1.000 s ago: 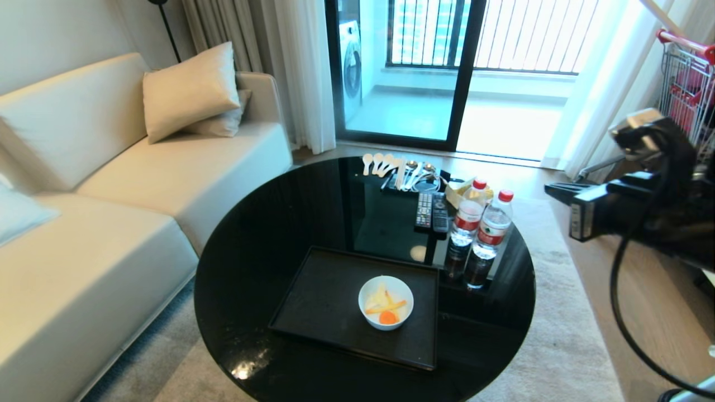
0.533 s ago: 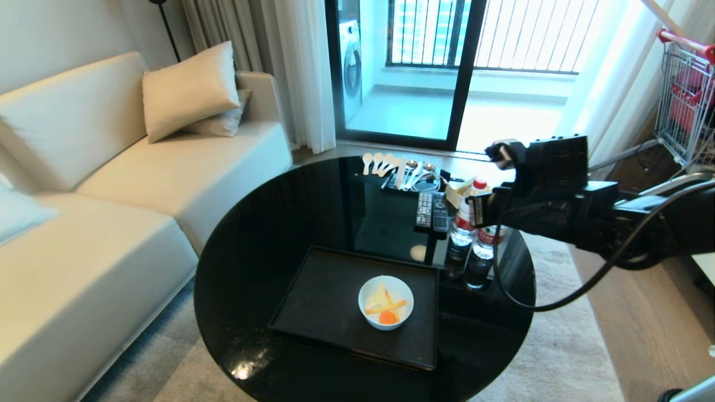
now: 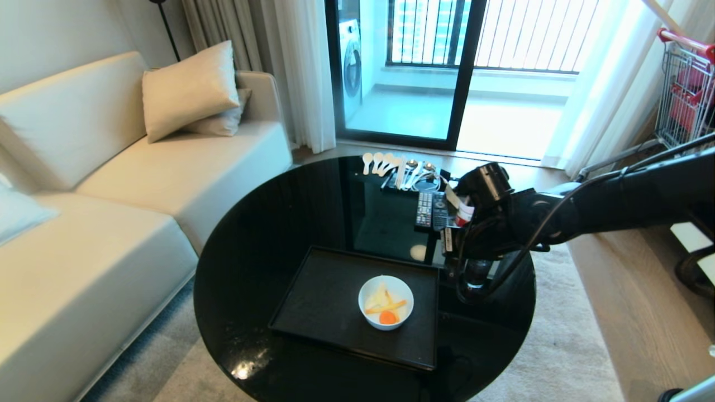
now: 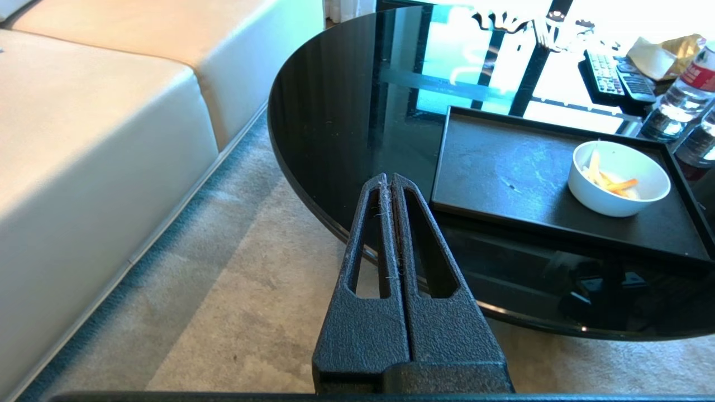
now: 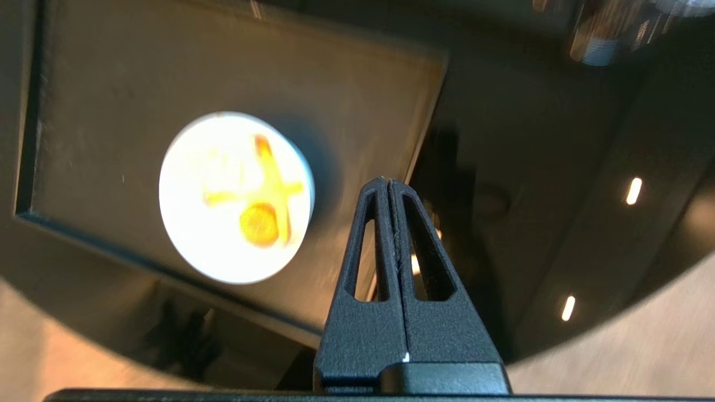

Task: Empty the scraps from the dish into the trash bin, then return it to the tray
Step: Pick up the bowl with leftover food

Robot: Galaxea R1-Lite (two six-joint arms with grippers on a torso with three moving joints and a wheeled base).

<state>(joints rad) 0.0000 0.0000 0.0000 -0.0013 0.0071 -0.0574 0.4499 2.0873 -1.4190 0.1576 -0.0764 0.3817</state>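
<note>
Dish (image 3: pixel 386 302) with scraps (image 3: pixel 384 308) sits on my tray (image 3: pixel 324 301), toward its 4 o'clock corner, on the black surface (image 3: pixel 262 234). My right gripper (image 5: pixel 389 184) hangs above the tray's edge beside the dish, fingers pressed together, empty. Left gripper (image 4: pixel 389 180) is parked off the surface, closed too.

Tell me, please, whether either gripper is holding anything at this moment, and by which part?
Nothing is held. The right gripper is shut and empty above the tray, beside the white bowl; the left gripper is shut, empty, off the table.
</note>
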